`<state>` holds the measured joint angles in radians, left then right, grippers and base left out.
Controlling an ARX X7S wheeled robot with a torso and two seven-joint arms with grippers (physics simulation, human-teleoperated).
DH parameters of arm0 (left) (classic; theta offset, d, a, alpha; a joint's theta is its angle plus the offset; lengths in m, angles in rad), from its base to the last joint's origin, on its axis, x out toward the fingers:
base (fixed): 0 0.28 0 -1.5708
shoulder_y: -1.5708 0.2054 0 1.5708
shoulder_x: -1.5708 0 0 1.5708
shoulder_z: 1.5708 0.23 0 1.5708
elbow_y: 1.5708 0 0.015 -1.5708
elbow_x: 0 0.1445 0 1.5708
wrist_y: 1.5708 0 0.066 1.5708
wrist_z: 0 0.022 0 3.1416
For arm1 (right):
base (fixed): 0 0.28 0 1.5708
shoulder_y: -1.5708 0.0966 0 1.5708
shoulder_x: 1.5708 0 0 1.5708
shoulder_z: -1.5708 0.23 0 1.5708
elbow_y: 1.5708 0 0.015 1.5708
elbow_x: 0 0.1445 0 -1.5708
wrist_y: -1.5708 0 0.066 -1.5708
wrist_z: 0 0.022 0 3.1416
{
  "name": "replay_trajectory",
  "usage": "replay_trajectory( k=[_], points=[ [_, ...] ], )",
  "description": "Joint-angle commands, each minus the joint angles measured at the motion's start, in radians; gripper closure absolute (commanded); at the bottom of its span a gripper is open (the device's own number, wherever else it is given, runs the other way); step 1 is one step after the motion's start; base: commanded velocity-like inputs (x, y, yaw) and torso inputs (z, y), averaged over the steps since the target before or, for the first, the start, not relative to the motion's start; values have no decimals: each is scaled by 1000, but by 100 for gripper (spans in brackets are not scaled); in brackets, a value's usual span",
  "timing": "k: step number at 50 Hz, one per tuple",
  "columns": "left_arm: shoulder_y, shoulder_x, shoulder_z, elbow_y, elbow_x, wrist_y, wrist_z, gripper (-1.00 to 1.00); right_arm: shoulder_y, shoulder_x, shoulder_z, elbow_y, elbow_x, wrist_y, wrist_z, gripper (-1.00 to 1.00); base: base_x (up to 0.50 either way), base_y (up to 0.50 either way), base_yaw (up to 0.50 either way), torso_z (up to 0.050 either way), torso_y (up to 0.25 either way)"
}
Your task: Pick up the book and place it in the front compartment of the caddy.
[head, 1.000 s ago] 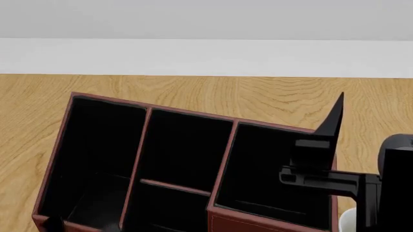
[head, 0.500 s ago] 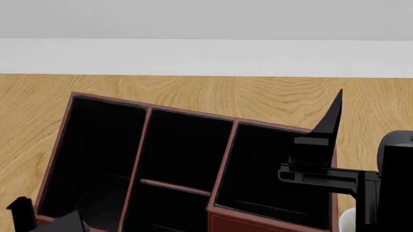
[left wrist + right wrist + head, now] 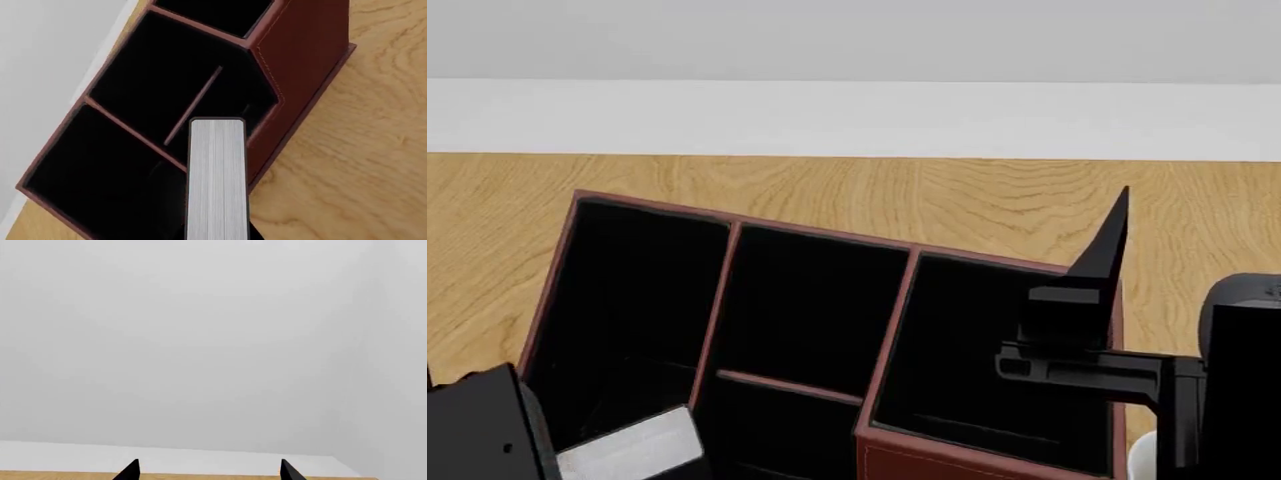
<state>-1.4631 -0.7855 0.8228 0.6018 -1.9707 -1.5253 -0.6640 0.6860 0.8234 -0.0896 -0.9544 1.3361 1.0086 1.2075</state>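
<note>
Book: I see the book [image 3: 216,180] page-edge on from my left wrist camera, white pages between thin black covers, reaching out over the caddy's near low section. In the head view its white edge [image 3: 630,450] shows at the lower left, above the caddy's near-left corner.
Left end effector: my left end effector [image 3: 487,430] is a dark block at the head view's lower left, right beside the book. Its black fingertips just show at the bottom of the left wrist view, close on either side of the book, and the book juts from the wrist camera's base.
Caddy: the red-brown caddy [image 3: 737,235] stands on the table, black inside, with three tall rear compartments and lower divided ones in front. From the left wrist [image 3: 303,55] its stitched side wall and base lip are plain.
Right end effector: my right end effector [image 3: 208,471] has its two black tips well apart, holding nothing, pointed at a pale wall. In the head view it [image 3: 1090,275] hangs over the caddy's right compartment.
Table: light wood grain table [image 3: 961,200], ending at a white strip.
</note>
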Motion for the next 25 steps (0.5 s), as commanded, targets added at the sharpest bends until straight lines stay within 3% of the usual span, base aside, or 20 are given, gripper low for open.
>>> replay_trajectory(
  k=[1,12,25],
  points=[
    [-121,-21,-11,6,235,-30,216,100,2,1,-5,0,2,-2,4,-100,0,0,0,0,0],
    [-185,-30,69,31,596,35,563,100,-8,4,-7,1,-8,-9,0,-100,0,0,0,0,2],
    [-301,-47,239,9,949,245,907,100,-15,4,-12,7,-22,-15,-6,-100,0,0,0,0,1]
  ],
)
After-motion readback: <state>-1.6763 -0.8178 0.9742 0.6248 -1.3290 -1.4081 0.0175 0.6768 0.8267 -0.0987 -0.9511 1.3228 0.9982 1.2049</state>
